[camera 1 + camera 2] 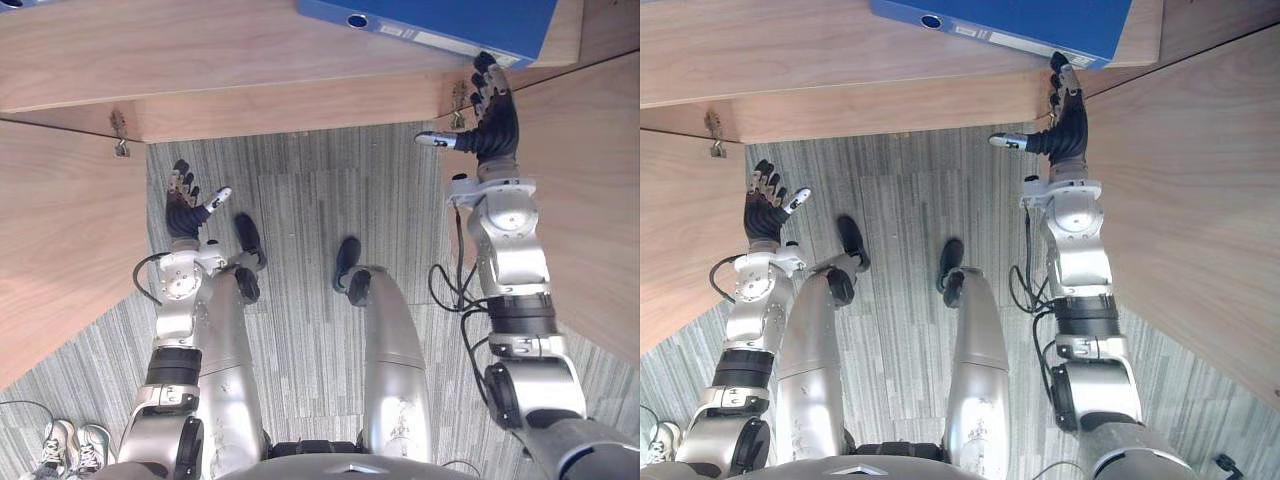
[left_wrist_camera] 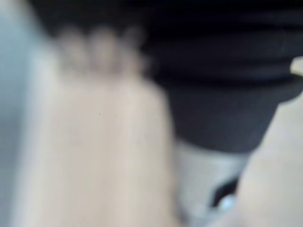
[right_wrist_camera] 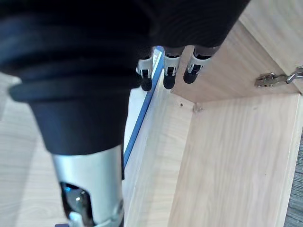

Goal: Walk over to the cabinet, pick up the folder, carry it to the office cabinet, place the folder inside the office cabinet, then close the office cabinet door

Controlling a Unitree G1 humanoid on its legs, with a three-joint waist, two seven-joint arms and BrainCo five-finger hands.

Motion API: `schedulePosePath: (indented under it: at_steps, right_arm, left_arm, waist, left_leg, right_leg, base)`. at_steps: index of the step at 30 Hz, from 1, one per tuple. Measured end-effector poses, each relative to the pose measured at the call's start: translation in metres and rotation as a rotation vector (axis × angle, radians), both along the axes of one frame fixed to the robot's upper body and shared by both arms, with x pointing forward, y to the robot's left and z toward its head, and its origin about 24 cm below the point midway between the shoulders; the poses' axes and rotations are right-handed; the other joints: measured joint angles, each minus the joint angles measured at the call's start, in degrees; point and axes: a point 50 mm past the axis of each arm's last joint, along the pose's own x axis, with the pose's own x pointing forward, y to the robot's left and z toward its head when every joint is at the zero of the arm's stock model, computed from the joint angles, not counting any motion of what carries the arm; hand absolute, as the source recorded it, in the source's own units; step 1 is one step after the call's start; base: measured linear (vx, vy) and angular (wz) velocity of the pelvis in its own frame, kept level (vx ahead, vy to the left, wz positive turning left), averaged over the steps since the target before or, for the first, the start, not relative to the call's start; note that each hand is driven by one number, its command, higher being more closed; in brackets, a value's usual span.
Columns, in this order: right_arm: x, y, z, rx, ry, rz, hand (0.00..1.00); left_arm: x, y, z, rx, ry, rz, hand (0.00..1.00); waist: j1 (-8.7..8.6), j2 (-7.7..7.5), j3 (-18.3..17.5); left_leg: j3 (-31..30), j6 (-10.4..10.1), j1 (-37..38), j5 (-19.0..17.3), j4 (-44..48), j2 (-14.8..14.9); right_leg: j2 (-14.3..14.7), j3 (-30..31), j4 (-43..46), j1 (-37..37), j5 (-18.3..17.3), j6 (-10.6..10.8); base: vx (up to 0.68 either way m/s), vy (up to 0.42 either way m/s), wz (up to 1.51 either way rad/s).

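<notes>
Right wrist view is giving me the closest look at the right hand [image 3: 94, 71]: its fingers are lying straight and side by side, not curled round anything, with the dark fingertips [image 3: 169, 84] sitting just beside the thin blue edge of the folder [image 3: 140, 113]. I cannot tell whether they are touching it. The same view is showing me the inside of the cabinet [image 3: 227, 156], pale wood-grain panels meeting at a corner, and a small metal hinge [image 3: 277, 78] on the side wall.

From the head camera I am seeing what the wrist cannot. The right hand [image 1: 495, 125] is raised to the cabinet's front edge, thumb sticking out sideways, and the folder [image 1: 440, 20] is lying flat on the cabinet's wooden top, just above the fingertips. It is a stiff blue binder with a round finger hole and a white label on its spine, which is facing me.

The left hand [image 1: 185, 210] is hanging low over the grey striped carpet [image 1: 310, 190], well apart from the folder, fingers loosely spread and holding nothing. Its own wrist view is too blurred for me to read more than dark cover and pale wood.

Both cabinet doors, left [image 1: 60, 250] and right [image 1: 590, 200], are standing open on either side of me.
</notes>
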Motion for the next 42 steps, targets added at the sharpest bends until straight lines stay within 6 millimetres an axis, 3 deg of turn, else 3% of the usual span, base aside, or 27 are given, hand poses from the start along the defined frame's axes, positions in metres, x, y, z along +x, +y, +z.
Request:
schedulePosePath:
  at_steps: [4,10,11,17,23,33,38,42]
  right_arm:
    - [-0.010,0.008,-0.015,0.056,-0.010,-0.028,0.00]
    - [-0.027,0.023,-0.021,0.077,-0.074,-0.047,0.00]
    - [-0.029,0.026,-0.022,0.072,-0.079,-0.056,1.00]
    - [-0.050,0.037,-0.020,0.002,-0.181,-0.130,1.00]
    - [-0.051,0.050,-0.017,-0.100,-0.228,-0.206,1.00]
    - [-0.045,0.073,0.016,-0.140,-0.369,-0.191,1.00]
    - [-0.029,0.074,0.028,-0.198,-0.377,-0.209,1.00]
    - [-0.027,0.075,0.048,-0.220,-0.439,-0.209,1.00]
  left_arm:
    - [-0.001,0.001,0.004,-0.006,-0.019,0.007,0.00]
    - [-0.005,0.001,0.013,0.026,-0.061,0.020,0.00]
    - [-0.006,-0.001,0.012,0.033,-0.057,0.019,0.00]
    - [-0.013,-0.011,0.000,0.089,-0.017,0.011,0.00]
    - [-0.013,-0.017,-0.002,0.118,-0.010,0.010,0.00]
    - [-0.011,-0.022,-0.012,0.126,0.016,0.013,0.00]
    - [-0.008,-0.024,-0.015,0.125,0.032,0.008,0.00]
    - [-0.006,-0.025,-0.010,0.125,0.009,0.007,0.00]
  waist:
    - [0.02,-0.10,0.06]
    - [0.02,-0.57,0.32]
    - [0.09,-0.78,0.44]
    - [0.25,-0.93,0.52]
    - [0.92,-1.80,1.00]
    - [1.68,-2.02,1.16]
    - [2.16,-2.02,1.18]
    - [2.80,-2.02,1.18]
  left_leg:
    - [0.10,-0.08,-0.17,-0.07,0.04,0.13]
    - [0.15,-0.06,-2.12,-0.27,1.30,0.74]
    - [0.08,-0.12,-2.22,-0.60,1.66,0.99]
    - [-0.01,-0.69,-3.33,-1.56,2.68,1.43]
    - [-0.20,-0.44,-4.93,-1.60,4.19,1.80]
    - [-0.46,-0.71,-6.58,-1.74,5.36,1.81]
    - [-0.93,-0.29,-8.57,-1.47,6.63,1.66]
    - [-1.64,-0.49,-9.54,-1.57,7.42,1.64]
  right_leg:
    - [0.11,0.13,0.04,-0.25,0.00,-0.01]
    - [0.52,0.50,0.75,-2.23,0.02,-0.05]
    - [0.73,0.59,0.92,-2.25,0.01,-0.06]
    - [0.96,0.70,1.36,-3.21,-0.06,-0.06]
    - [1.03,1.02,3.06,-4.98,-0.41,-0.28]
    - [0.73,1.07,4.87,-6.75,-0.71,-0.35]
    - [0.21,0.70,6.52,-8.46,-1.31,-0.56]
    - [0.02,0.19,7.70,-9.02,-1.86,-0.83]
  base:
    - [0.00,0.000,0.00]
    - [0.00,-0.003,-0.04]
    - [-0.01,0.001,-0.09]
    - [-0.01,0.003,-0.03]
    - [0.00,0.001,-0.01]
    - [0.00,-0.001,0.00]
    - [0.00,0.002,0.04]
    - [0.00,-0.006,0.07]
